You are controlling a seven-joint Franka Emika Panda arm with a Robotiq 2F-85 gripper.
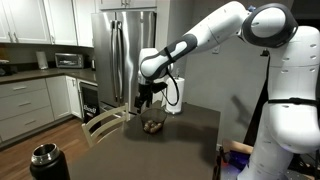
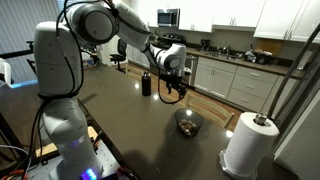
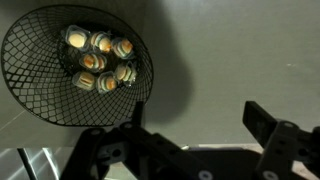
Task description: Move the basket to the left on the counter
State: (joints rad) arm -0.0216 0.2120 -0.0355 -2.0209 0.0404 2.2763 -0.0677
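Black gripper point(image 3: 192, 120) gapes wide, holding nothing; wire basket point(image 3: 75, 65) sits apart.

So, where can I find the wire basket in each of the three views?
Exterior view: wire basket low centre, on the dark counter, below the end effector.
Exterior view: wire basket right of centre, beside the paper-towel roll.
Wrist view: wire basket upper left.
Shared landmark: the open end effector near it.

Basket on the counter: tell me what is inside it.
The basket holds about seven small tan rounded lumps, clustered toward one side; the rest of its mesh is bare. Anything beneath the cluster is covered by it.
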